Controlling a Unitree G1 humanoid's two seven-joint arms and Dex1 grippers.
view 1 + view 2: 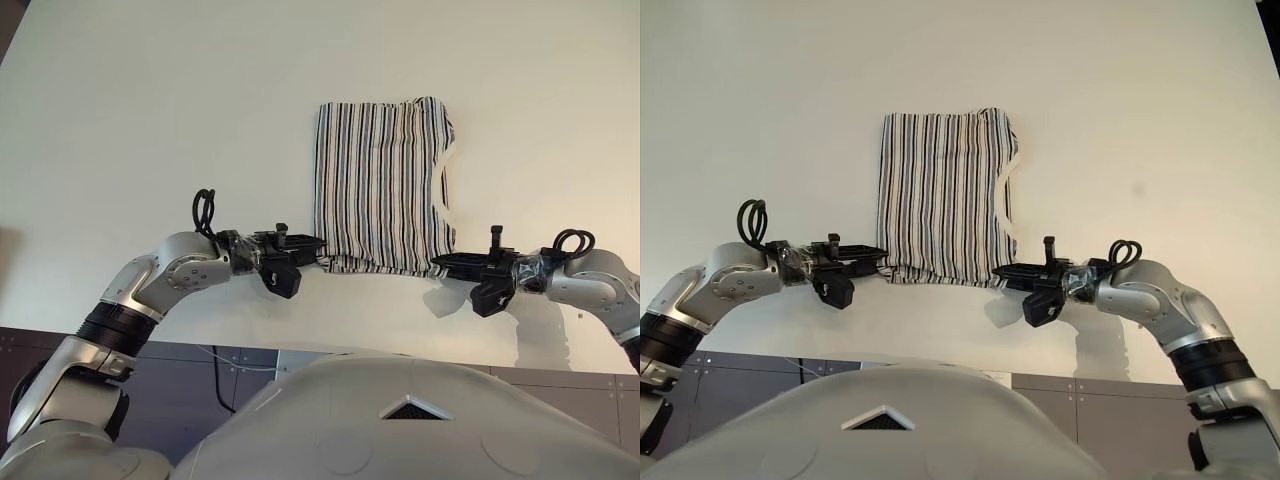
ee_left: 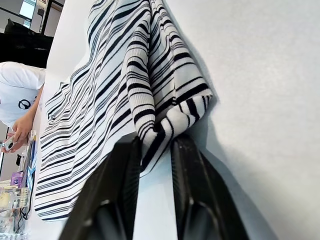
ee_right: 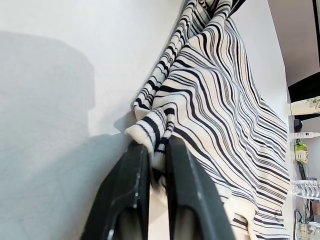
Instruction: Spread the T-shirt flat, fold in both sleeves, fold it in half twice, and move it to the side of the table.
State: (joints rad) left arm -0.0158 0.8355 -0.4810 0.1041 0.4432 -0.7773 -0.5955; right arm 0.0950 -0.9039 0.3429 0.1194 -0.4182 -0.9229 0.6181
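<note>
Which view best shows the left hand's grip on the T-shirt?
Left wrist view: close up, the left hand clamps a T-shirt corner. The eye views show it small, overhead; the right wrist view shows the right hand on another corner.

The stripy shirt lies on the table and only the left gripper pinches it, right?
No, both pinch it. The right gripper, like the left gripper, has its jaws shut on a near corner of the shirt, as the right wrist view shows. It does lie on the table.

The T-shirt (image 1: pixel 380 185) is ribbed knit cloth, the table (image 1: pixel 150 120) smooth and matt, the jaws glossy black plastic.
</note>
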